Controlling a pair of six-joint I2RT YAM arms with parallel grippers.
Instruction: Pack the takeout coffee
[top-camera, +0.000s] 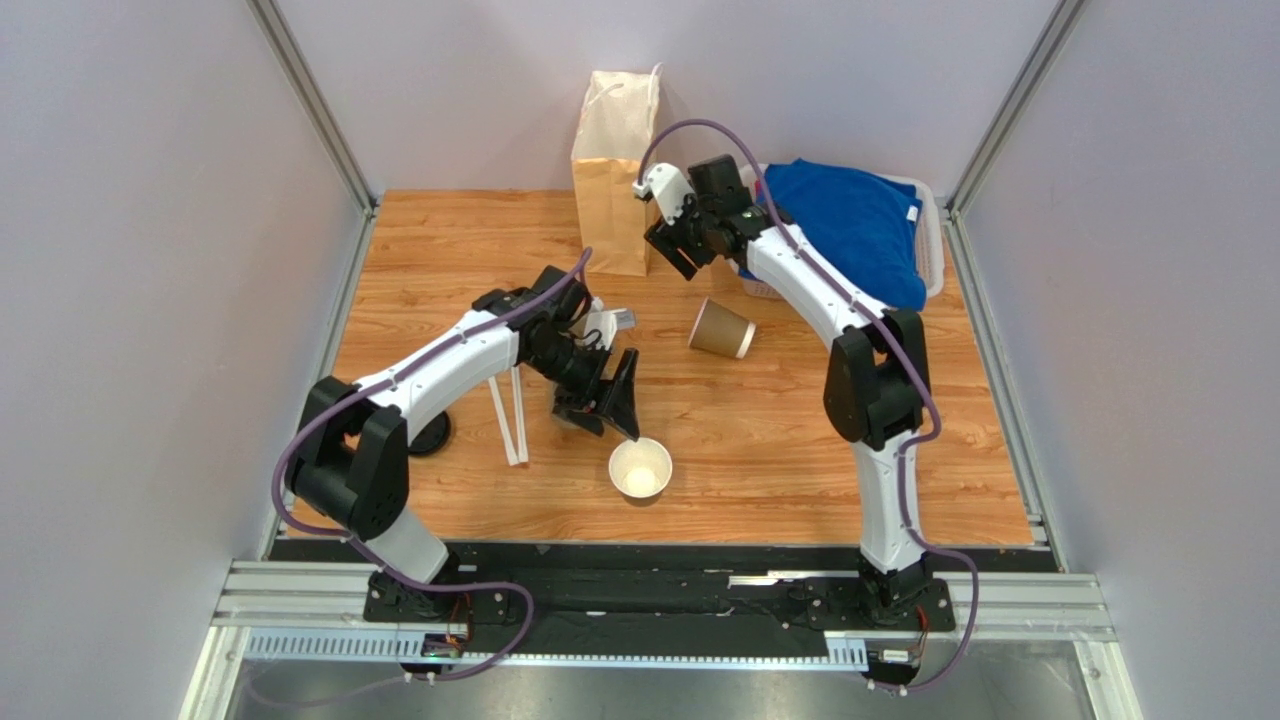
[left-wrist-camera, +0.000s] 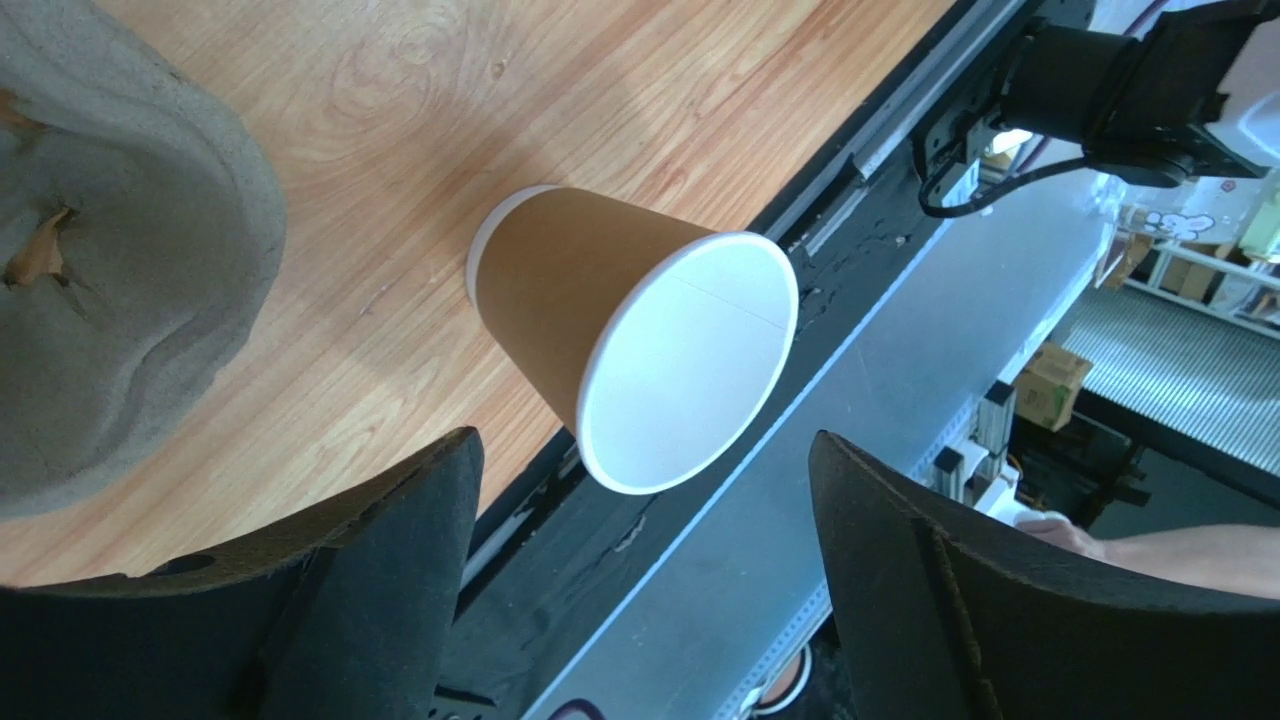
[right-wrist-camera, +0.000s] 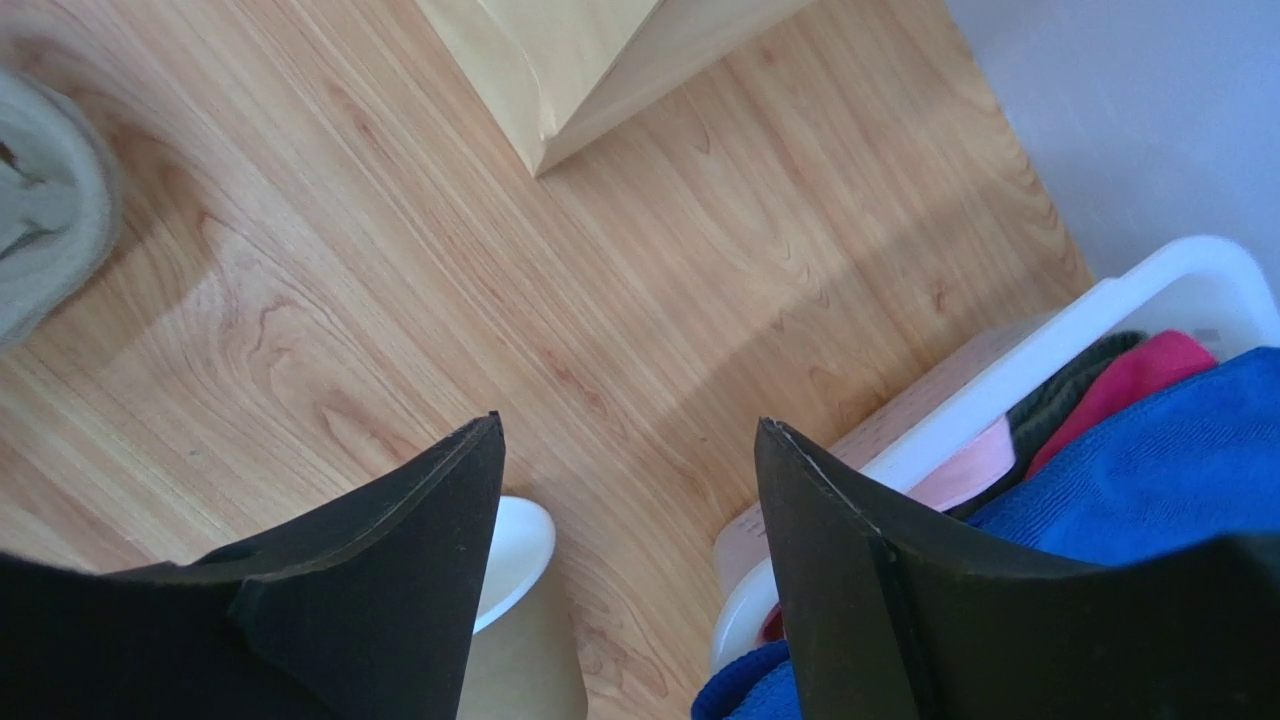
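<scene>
Left tool (top-camera: 607, 402): fingers spread, nothing between them. An open cup (top-camera: 640, 470), lidless, stands upright just beyond its tips, close to the near edge of the surface (top-camera: 781, 435).

Right tool (right-wrist-camera: 628, 428): likewise spread and empty, hanging near the paper bag (top-camera: 616, 165), with a second cup (top-camera: 723, 329) lying on its side close by.

We cannot place the lidded takeout coffee for certain. A dark round shape (top-camera: 431, 435) by the left elbow is half hidden, so we cannot tell whether it is a lid or a lidded cup.

Risks, as we judge them:
- bagging a lidless cup by mistake, since the cups look alike
- a left-arm sweep knocking the open cup over the edge
- the lying cup rolling away under a closing pinch
</scene>
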